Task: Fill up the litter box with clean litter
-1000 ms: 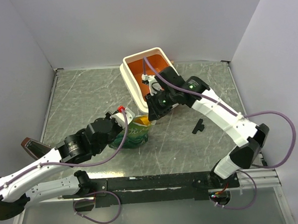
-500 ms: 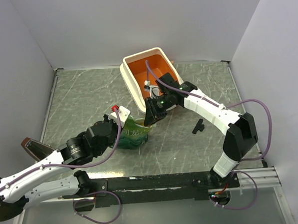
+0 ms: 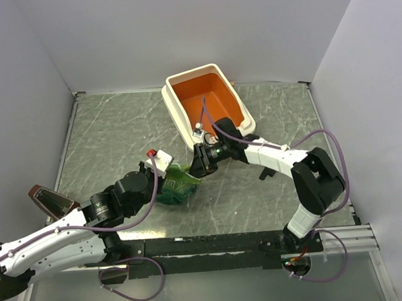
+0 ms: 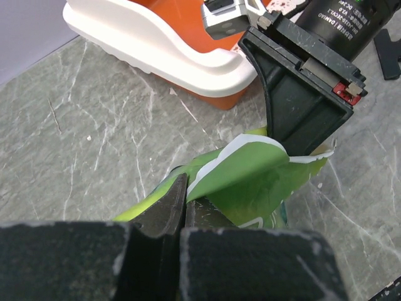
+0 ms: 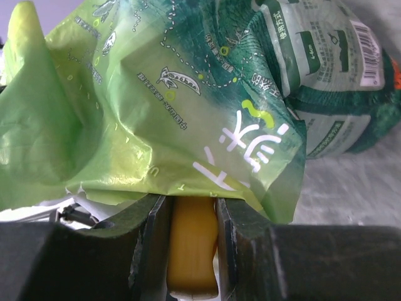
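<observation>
The litter box (image 3: 237, 112), orange inside with a cream rim, stands at the back middle of the table; its rim (image 4: 156, 47) also shows in the left wrist view. No clean litter shows. In front of it lies a green bag (image 3: 179, 185). My left gripper (image 4: 183, 188) is shut on the edge of the green bag (image 4: 250, 182). My right gripper (image 3: 196, 165) reaches low into the bag's mouth. In its wrist view the right gripper (image 5: 191, 204) is shut on the yellow scoop handle (image 5: 193, 244). The green bag (image 5: 156, 106) hides the scoop's head.
A small black part (image 3: 267, 168) lies on the marble tabletop right of the bag. A dark brown wedge (image 3: 48, 199) sits near the left wall. Grey walls close in the table on three sides.
The right arm has moved down deeper into the bag's mouth, carrying the scoop. The left gripper has moved slightly down with the bag edge in it.
</observation>
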Robot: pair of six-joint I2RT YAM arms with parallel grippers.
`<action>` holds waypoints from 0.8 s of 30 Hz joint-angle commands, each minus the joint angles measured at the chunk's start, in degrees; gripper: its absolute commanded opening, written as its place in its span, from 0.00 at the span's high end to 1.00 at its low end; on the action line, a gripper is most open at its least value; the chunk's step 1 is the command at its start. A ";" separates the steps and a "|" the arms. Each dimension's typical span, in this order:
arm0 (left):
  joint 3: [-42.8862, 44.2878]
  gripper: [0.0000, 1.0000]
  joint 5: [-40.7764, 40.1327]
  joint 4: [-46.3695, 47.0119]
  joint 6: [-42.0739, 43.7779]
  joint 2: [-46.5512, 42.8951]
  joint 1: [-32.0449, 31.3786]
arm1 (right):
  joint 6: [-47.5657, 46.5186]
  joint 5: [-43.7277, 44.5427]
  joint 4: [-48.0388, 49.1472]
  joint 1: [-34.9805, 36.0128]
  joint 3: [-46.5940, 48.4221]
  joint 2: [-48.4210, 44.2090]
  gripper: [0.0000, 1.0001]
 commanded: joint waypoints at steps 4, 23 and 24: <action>-0.17 0.99 0.13 4.56 -1.42 -1.50 -0.36 | 6.71 -0.92 17.02 0.84 -10.86 -0.60 1.00; -2.89 0.99 1.54 8.95 0.60 -2.82 -0.36 | 13.30 -1.54 24.94 -3.46 -23.25 -22.75 1.00; -2.98 0.99 1.62 9.05 0.60 -2.82 -0.36 | 13.57 -1.71 25.03 -3.82 -23.61 -23.45 1.00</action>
